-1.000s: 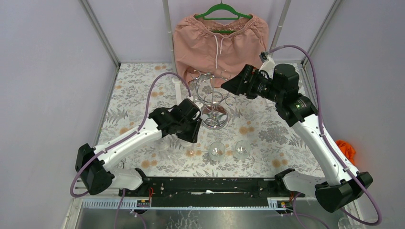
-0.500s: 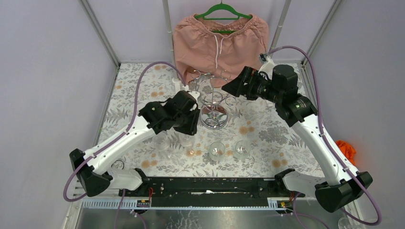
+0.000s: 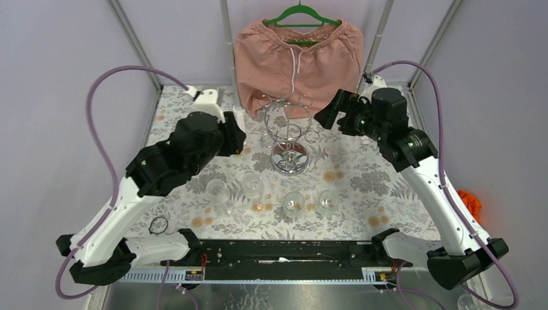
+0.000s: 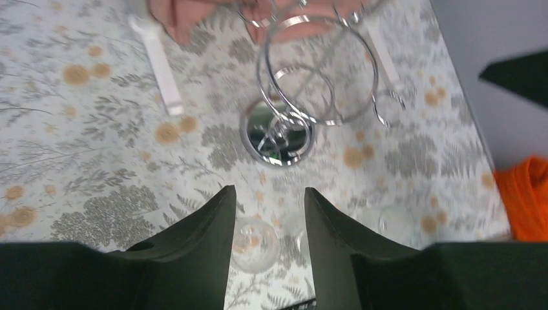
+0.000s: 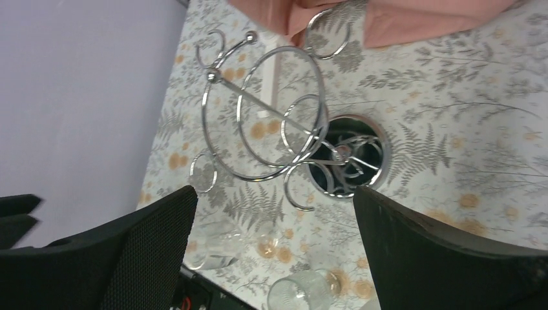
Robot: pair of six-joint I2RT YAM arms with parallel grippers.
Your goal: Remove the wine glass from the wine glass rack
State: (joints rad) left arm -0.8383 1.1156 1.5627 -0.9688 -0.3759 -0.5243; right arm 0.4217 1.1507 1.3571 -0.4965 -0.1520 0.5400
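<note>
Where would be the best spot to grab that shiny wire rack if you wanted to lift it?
Probably the large ring at the top of the wine glass rack, coming straight down from above. It is thin wire standing clear of the rest, so it looks easy to pinch. The central post lower down is fenced in by curled arms, and the round base sits flat.

Legible text, labels, brands, numbers, signs: none. We can read no lettering in any of the three views. If there are markings on the arm housings, they are too small for us to make out from above, and the left wrist view is blurred.
</note>
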